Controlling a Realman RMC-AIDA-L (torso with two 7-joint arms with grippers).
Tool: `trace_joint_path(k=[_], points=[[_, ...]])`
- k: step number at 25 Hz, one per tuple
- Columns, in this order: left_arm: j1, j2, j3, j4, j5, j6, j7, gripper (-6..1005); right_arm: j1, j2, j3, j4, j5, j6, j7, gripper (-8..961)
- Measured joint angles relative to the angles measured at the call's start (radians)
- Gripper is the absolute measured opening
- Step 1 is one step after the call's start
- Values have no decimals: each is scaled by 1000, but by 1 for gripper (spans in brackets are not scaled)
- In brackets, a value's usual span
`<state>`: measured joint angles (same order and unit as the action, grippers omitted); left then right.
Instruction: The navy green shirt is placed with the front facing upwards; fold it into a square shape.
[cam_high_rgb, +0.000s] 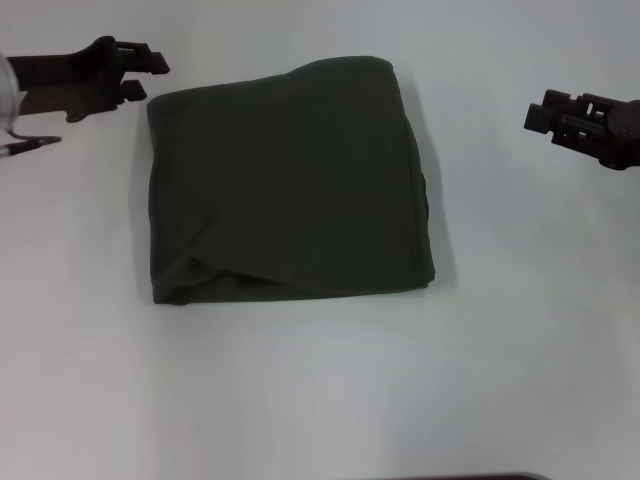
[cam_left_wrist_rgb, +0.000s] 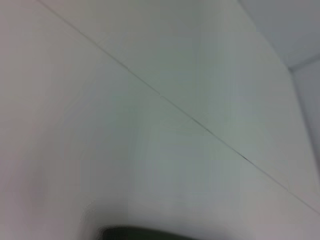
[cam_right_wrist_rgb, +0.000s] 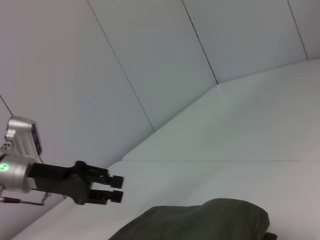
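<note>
Left gripper (cam_high_rgb: 150, 78): held above the table at the far left, just beside the shirt's far left corner but apart from it. Its two dark fingers (cam_high_rgb: 148, 62) point toward the shirt with a narrow gap between them, and nothing is held. The right wrist view shows the same gripper (cam_right_wrist_rgb: 116, 188) from the side, its fingers parallel, slightly parted and bare, above the cloth's edge.

Right gripper (cam_high_rgb: 537, 117): held above the table at the far right, well apart from the shirt, its tip pointing inward. It holds nothing; whether its fingers are parted or closed cannot be told from the head view.

White table (cam_high_rgb: 320, 400): the broad pale surface that carries everything. A thin seam crosses it in the left wrist view (cam_left_wrist_rgb: 165, 97).

Navy green shirt (cam_high_rgb: 285, 185): lies flat at the centre of the table, between the two grippers, folded into a compact, roughly square packet. Its edges are nearly straight, the far right corner is rounded, and the right side shows stacked layers. A diagonal fold line crosses the near left corner. Only plain dark olive cloth faces upward. In the right wrist view one rounded end of the packet (cam_right_wrist_rgb: 200, 222) shows at the frame's edge; in the left wrist view a dark sliver (cam_left_wrist_rgb: 135, 234) of it is just visible.
</note>
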<state>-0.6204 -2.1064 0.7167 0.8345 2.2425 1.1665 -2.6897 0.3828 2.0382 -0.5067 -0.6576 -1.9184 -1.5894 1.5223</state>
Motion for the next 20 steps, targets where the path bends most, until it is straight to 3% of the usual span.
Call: trace_joint_path(k=[6, 12, 20], points=[[17, 10, -109, 43, -14, 363, 122, 487, 24, -14, -30, -1, -1, -7, 70, 495], [45, -5, -105, 44, -15, 424, 163, 487, 57, -28, -89, -4, -10, -14, 184, 495], [40, -4, -59, -44, 16, 361, 243, 486, 71, -25, -102, -4, -31, -12, 277, 496]])
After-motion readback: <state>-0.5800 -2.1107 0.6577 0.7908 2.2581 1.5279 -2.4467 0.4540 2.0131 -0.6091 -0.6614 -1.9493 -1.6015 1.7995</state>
